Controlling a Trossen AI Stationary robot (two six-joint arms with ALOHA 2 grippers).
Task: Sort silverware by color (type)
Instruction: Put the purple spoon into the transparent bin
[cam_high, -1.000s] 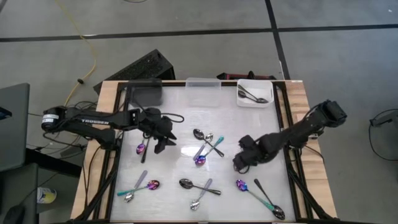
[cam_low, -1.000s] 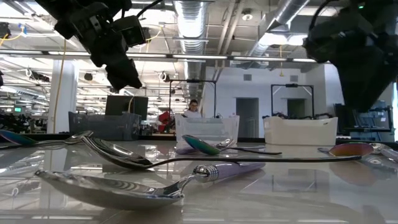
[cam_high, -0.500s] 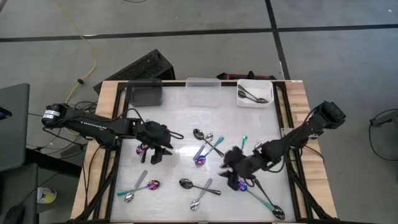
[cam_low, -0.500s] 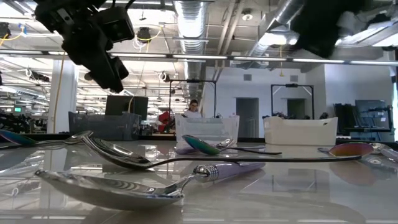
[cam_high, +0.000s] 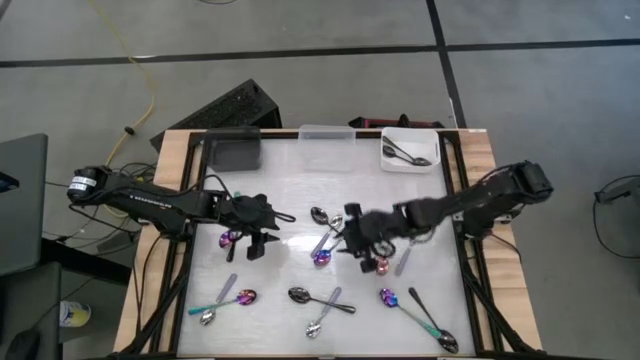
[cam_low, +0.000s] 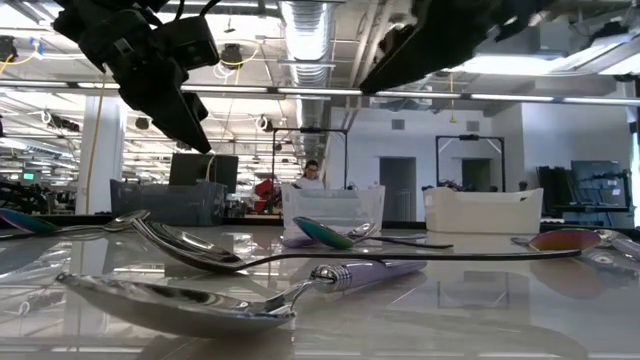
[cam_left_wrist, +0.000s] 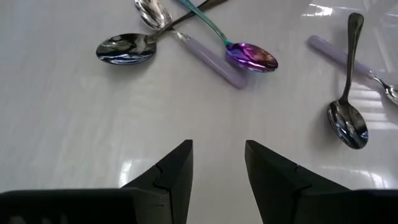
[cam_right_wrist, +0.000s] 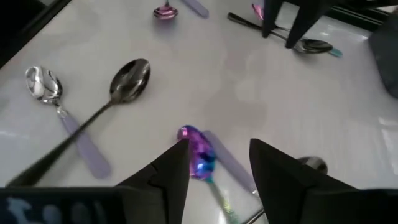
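Note:
Spoons lie flat on the white table top. A middle cluster has a dark spoon (cam_high: 320, 215), a silver one (cam_high: 337, 222) and a purple one (cam_high: 321, 258). My right gripper (cam_high: 352, 242) is open above this cluster. In the right wrist view the purple spoon's bowl (cam_right_wrist: 198, 152) shows between my fingertips (cam_right_wrist: 214, 168), clear below them. My left gripper (cam_high: 258, 241) is open and empty, beside a purple spoon (cam_high: 227, 240) at the left. It looks toward the middle cluster (cam_left_wrist: 252, 56). In the low view both grippers hang well above the table, the left (cam_low: 175, 95) and the right (cam_low: 420, 50).
A dark bin (cam_high: 234, 150), a clear bin (cam_high: 326, 133) and a white bin (cam_high: 424, 142) holding dark spoons stand along the far edge. More spoons lie near the front: purple and silver (cam_high: 245, 297), dark and silver (cam_high: 300, 296), purple and dark (cam_high: 388, 297).
My right gripper has swung from the table's right side toward the left, first slightly nearer and then farther, until it is over the middle spoon cluster. My left gripper has shifted a little toward the near-left. No spoon has moved.

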